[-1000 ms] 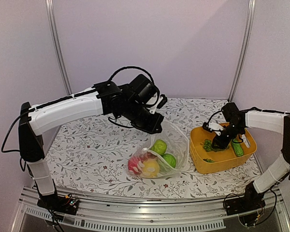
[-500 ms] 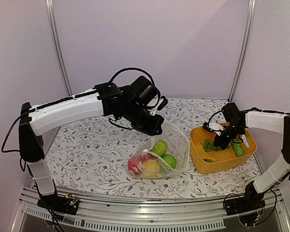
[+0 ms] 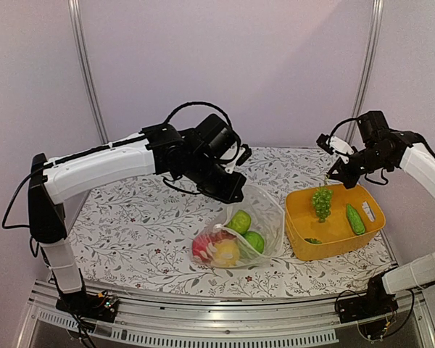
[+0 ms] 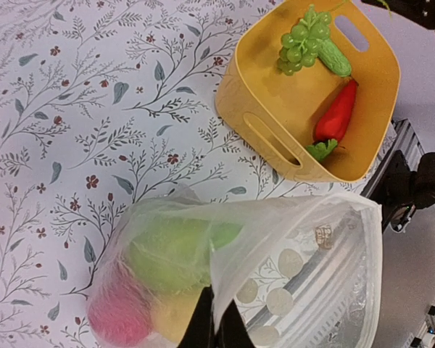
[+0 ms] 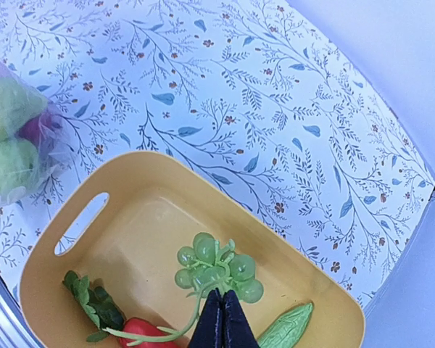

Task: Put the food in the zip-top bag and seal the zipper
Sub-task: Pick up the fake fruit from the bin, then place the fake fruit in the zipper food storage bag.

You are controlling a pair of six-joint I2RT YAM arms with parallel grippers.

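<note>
Right tool [image 5: 221,315] just above grape bunch [image 5: 216,267]

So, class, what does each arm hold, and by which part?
Right fingers pinch the grapes by their stem; left fingers pinch the bag at its rim.

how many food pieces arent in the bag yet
3: grapes hanging from the right jaws above the yellow tub, cucumber and carrot lying inside it. None seems hidden.

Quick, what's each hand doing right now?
Left hand: closed, pinching the zip-top bag rim.
Right hand: closed, holding the green grape bunch by its stem.
</note>
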